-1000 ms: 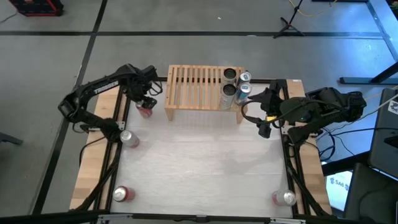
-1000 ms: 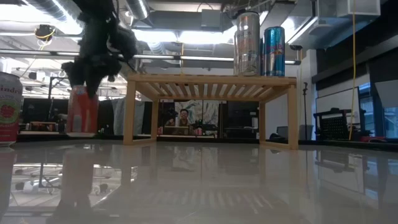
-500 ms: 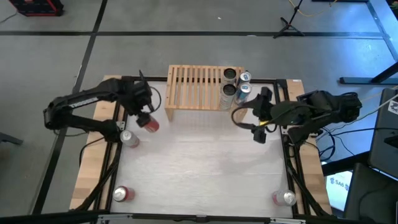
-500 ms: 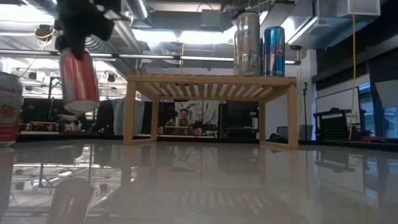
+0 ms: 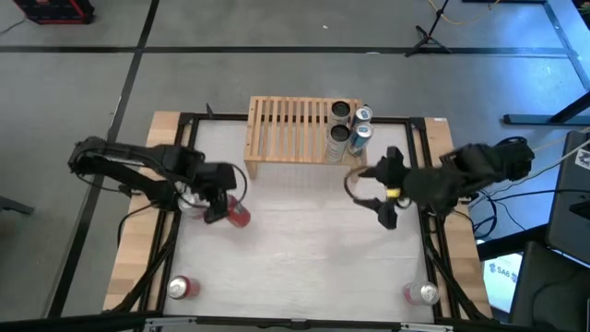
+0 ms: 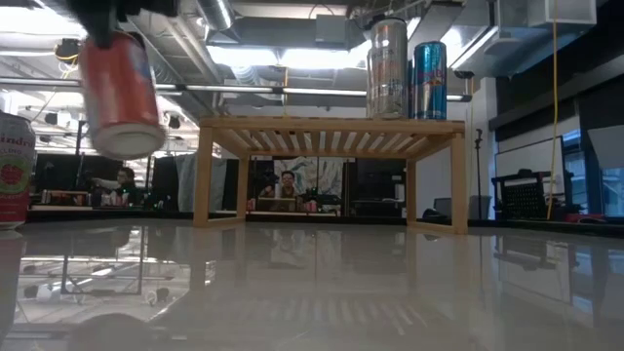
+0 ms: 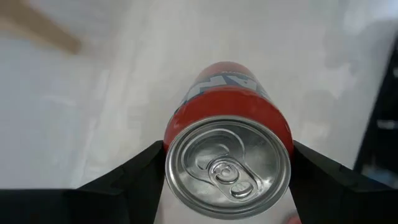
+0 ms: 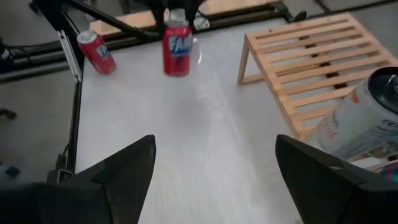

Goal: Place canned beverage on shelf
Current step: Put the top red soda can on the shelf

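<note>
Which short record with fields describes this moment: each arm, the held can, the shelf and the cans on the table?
left gripper: shut on red can, held above the table
right gripper: open, empty, near the shelf's right end
shelf: cans at its right end, rest of the slats free
loose cans on table: one near left, one near right, one beside the left arm

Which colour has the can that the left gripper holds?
The can in the left gripper is red with a silver top; the left wrist view shows it best.
</note>
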You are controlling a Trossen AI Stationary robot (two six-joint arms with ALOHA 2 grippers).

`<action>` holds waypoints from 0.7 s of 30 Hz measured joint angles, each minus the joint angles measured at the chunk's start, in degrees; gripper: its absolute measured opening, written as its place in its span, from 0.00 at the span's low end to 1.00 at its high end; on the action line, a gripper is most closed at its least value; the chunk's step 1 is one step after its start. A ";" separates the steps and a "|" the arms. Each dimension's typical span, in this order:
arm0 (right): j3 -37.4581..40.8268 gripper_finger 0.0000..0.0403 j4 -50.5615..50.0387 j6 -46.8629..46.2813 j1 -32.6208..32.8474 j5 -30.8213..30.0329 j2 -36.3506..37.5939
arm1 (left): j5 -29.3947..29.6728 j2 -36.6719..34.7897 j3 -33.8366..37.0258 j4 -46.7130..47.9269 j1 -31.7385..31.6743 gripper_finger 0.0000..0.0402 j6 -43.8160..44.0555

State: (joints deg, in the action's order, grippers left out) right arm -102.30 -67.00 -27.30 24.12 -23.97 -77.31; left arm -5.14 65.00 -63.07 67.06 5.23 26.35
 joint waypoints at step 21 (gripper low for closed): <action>19.78 0.79 11.35 -22.47 17.66 -11.09 -1.81 | 5.20 38.56 -31.56 6.86 13.50 0.66 -16.27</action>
State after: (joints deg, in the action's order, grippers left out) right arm -82.52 -55.65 -49.77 41.78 -35.06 -79.11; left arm 0.06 103.55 -94.63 73.93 18.73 10.09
